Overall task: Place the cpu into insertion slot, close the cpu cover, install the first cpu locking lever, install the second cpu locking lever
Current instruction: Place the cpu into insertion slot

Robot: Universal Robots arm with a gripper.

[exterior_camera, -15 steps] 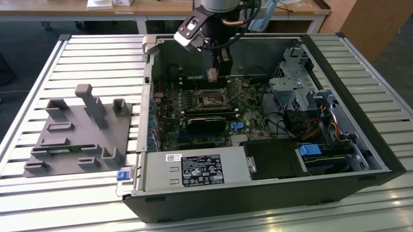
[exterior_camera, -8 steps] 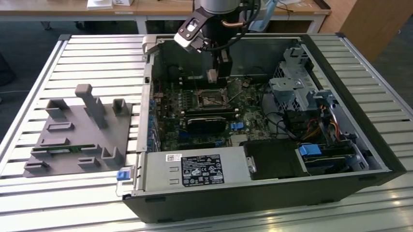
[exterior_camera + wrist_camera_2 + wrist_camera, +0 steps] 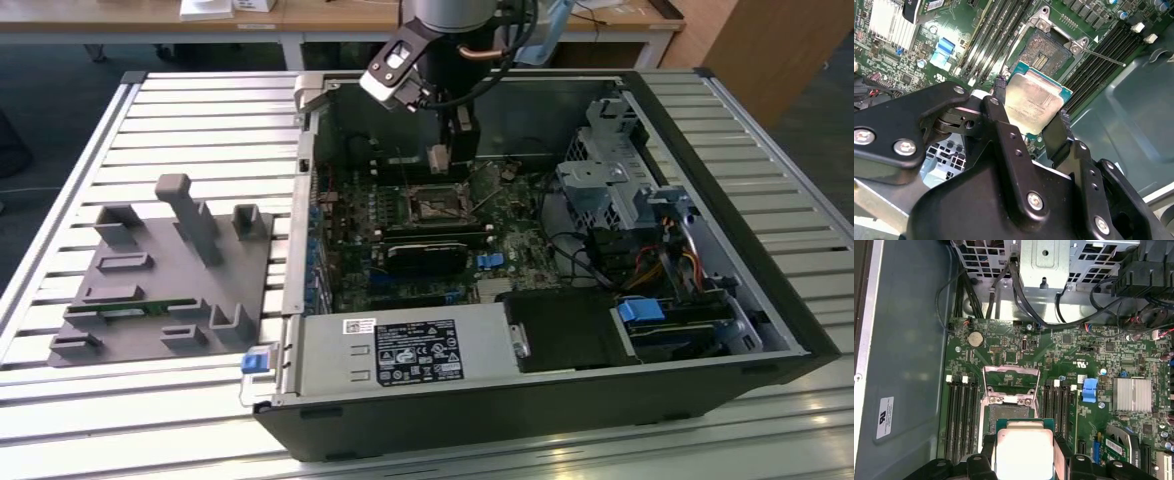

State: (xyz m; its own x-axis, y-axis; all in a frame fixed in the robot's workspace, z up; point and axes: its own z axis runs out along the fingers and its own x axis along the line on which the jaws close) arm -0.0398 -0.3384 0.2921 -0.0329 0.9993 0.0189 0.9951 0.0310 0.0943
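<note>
Pincer (image 3: 1031, 105) clamped on the cpu (image 3: 1037, 95), one black finger (image 3: 1000, 102) on each of two opposite edges, dull metal lid facing the second wrist camera. In the first wrist view the same grip: cpu (image 3: 1024, 450) between the fingers, pincer (image 3: 1024, 456) closed on it. I hang inside the open computer case (image 3: 747, 330), which lies on its side on the slatted surface (image 3: 200, 120). In the exterior view my pincer (image 3: 438, 158) sits above the insertion slot (image 3: 434, 206), chip not seated, clear air between them. Insertion slot (image 3: 1046, 52) lies bare, contacts exposed, silvery rim round it. The cpu cover (image 3: 1012, 370) is swung open on the far side of the insertion slot (image 3: 1009, 411), green motherboard (image 3: 1004, 347) showing through its window. One thin locking lever (image 3: 1101, 56) sticks out free from a socket corner. Black memory slots (image 3: 961, 415) flank the socket on both sides. Grey fixture (image 3: 167, 285) rests on the surface at the exterior view's left, well apart from the case.
</note>
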